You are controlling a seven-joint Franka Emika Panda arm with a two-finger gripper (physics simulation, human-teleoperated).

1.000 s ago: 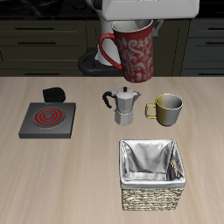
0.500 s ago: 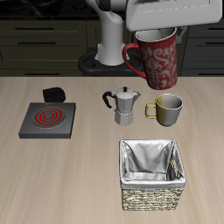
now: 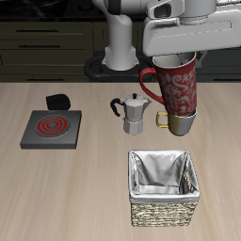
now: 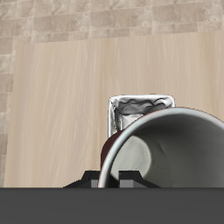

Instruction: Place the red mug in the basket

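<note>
Nearest you, the basket sits well in from the table's front edge, its silver lining partly blocked in the wrist view by the red mug; you hold that mug in the air, clamped in the gripper, behind the basket. Behind it the olive-yellow mug is half hidden; the moka pot stands beside it, the stove plate well apart.

The exterior camera looks down from the front and above at the whole bench, cabinets behind at twelve o'clock. The wrist camera rides on the hand, looking steeply down past the red mug's rim, very near. Both views share the basket and the bench planks.
</note>
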